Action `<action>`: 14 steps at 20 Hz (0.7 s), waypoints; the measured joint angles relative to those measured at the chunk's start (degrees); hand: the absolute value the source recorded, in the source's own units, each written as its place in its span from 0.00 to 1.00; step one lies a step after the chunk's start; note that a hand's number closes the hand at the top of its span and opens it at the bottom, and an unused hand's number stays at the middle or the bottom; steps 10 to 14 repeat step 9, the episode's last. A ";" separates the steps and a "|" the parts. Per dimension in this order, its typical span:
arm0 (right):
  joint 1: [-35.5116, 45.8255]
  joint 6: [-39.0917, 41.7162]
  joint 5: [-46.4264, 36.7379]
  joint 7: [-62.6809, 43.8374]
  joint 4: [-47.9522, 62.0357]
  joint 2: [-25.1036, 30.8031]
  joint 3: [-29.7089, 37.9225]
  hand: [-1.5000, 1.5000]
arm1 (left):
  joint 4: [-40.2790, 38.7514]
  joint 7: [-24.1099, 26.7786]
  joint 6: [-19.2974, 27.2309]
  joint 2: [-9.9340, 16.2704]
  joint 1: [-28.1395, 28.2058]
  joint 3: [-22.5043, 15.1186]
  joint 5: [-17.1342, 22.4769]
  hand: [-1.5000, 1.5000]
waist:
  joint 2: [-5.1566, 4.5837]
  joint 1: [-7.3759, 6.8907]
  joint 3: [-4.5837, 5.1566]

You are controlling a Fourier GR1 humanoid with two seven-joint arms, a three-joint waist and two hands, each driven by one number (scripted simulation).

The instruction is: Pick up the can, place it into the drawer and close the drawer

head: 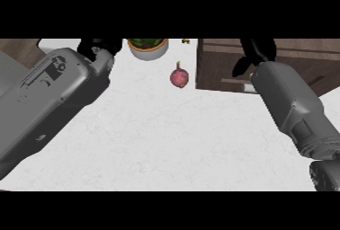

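Observation:
No can shows in the head view. A brown wooden drawer point(219, 63) fills the upper right, and I cannot see inside it. My right hand point(257, 48) hangs over the drawer's top at the picture's upper edge, with a straight finger point(239, 69) pointing down-left and nothing in it. My left hand point(100, 46) sits at the upper left, mostly cut off by the edge and partly hidden behind its grey forearm point(46, 94).
A reddish-purple root vegetable point(179, 77) lies on the white counter point(166, 134) between the arms. A white pot with a green plant point(147, 48) stands at the back. A small yellow thing point(186, 41) sits beside it. Dark wood point(20, 49) shows at the far left.

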State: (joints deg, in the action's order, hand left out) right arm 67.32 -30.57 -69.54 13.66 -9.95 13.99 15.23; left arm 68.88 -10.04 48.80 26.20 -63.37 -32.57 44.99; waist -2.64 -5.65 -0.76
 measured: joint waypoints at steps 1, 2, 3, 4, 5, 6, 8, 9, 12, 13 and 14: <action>0.13 0.95 1.58 1.41 0.06 -0.04 1.50 0.00 | 0.19 -0.14 -0.10 0.28 0.09 0.05 -0.02 0.00 | 0.01 0.06 0.00; 0.22 1.78 2.91 2.47 0.15 0.01 2.84 0.00 | 0.46 -0.19 -0.15 0.40 0.28 0.12 -0.01 0.00 | 0.01 0.04 0.04; 0.32 2.86 4.77 3.83 0.07 -0.02 4.59 0.00 | 0.61 -0.19 -0.23 0.73 0.66 0.17 -0.05 0.00 | 0.13 0.09 0.05; 0.53 3.93 6.63 4.90 0.00 -0.22 6.35 0.00 | 0.71 -0.19 -0.24 0.83 0.78 0.18 -0.14 0.00 | 0.23 0.28 0.06; 0.81 5.05 8.58 5.96 -0.09 -0.45 8.15 0.00 | 0.72 -0.32 -0.49 1.25 0.87 0.43 -0.08 0.00 | 0.30 0.45 0.03; 0.96 5.92 10.27 6.88 -0.16 -0.69 9.74 0.00 | 0.98 -0.39 -0.45 1.37 1.06 0.45 -0.14 0.00 | 0.38 0.53 0.03; 1.17 7.71 13.13 8.66 -0.15 -0.75 12.41 0.00 | 1.95 -0.45 -0.24 1.44 2.05 0.16 -0.33 0.00 | 0.43 0.36 0.02; 1.28 8.41 14.32 9.61 -0.23 -0.71 13.54 0.00 | 2.45 -0.77 -0.08 1.43 2.02 0.18 -0.31 0.00 | 0.41 0.29 0.02; 1.28 8.41 14.32 9.61 -0.23 -0.71 13.54 0.00 | 2.45 -0.77 -0.08 1.43 2.02 0.18 -0.31 0.00 | 0.41 0.29 0.02; 1.28 8.41 14.32 9.61 -0.23 -0.71 13.54 0.00 | 2.45 -0.77 -0.08 1.43 2.02 0.18 -0.31 0.00 | 0.41 0.29 0.02; 1.28 8.41 14.32 9.61 -0.23 -0.71 13.54 0.00 | 2.45 -0.77 -0.08 1.43 2.02 0.18 -0.31 0.00 | 0.41 0.29 0.02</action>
